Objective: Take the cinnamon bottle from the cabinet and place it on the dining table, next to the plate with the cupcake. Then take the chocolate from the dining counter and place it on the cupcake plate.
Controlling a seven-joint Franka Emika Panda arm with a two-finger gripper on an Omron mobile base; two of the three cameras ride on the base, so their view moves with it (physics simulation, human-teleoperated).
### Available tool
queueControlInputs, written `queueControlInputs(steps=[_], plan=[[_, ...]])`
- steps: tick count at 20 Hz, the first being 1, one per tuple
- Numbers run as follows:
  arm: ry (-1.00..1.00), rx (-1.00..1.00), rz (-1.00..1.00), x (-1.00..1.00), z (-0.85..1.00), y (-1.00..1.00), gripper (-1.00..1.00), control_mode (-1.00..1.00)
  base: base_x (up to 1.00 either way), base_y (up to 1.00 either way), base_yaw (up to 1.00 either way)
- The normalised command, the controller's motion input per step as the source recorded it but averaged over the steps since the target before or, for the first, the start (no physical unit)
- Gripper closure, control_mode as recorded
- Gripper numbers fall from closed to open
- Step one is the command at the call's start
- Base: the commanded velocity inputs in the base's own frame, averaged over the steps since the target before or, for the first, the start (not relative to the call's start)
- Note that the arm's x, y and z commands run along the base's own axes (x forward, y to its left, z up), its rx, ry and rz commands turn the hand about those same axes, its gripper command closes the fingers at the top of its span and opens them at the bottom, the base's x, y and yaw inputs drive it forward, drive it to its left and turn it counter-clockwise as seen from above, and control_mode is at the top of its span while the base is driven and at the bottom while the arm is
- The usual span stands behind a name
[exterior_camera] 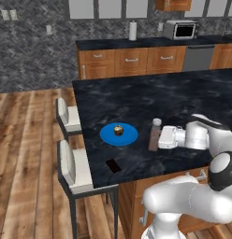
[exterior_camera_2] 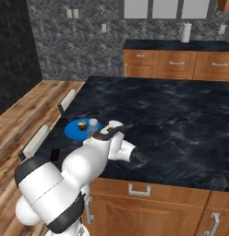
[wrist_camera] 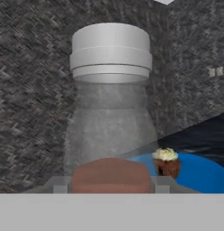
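Note:
The cinnamon bottle (exterior_camera: pixel 155 134) (exterior_camera_2: pixel 93 123) (wrist_camera: pixel 111 113), reddish-brown with a grey-white cap, stands upright low over the dining table (exterior_camera: pixel 160 98) (exterior_camera_2: pixel 171 110). It is just right of the blue plate (exterior_camera: pixel 107 136) (exterior_camera_2: pixel 70 131) (wrist_camera: pixel 199 173). The cupcake (exterior_camera: pixel 119 130) (exterior_camera_2: pixel 81 125) (wrist_camera: pixel 166 161) sits on that plate. My gripper (exterior_camera: pixel 157 138) reaches in from the right and is shut on the bottle's body. I cannot tell whether the bottle's base touches the marble. The chocolate (exterior_camera: pixel 113 165) (exterior_camera_2: pixel 54 154) lies flat near the table's front edge, in front of the plate.
Two white-cushioned stools (exterior_camera: pixel 68 116) (exterior_camera: pixel 73 170) stand along the island's left side. At the back, a wall counter (exterior_camera: pixel 132 44) with drawers carries a paper towel roll (exterior_camera: pixel 133 30) and a toaster oven (exterior_camera: pixel 181 30). The rest of the marble top is bare.

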Motion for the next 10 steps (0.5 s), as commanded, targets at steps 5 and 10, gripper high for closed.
queueControlInputs(steps=[5, 10], plan=[[0.0, 0.0, 0.0, 0.25, -0.46, 0.0, 1.0, -1.0, 0.0, 0.0, 0.0], [0.0, 0.0, 0.0, 0.12, -0.31, 0.0, 1.0, -1.0, 0.0, 0.0, 0.0]])
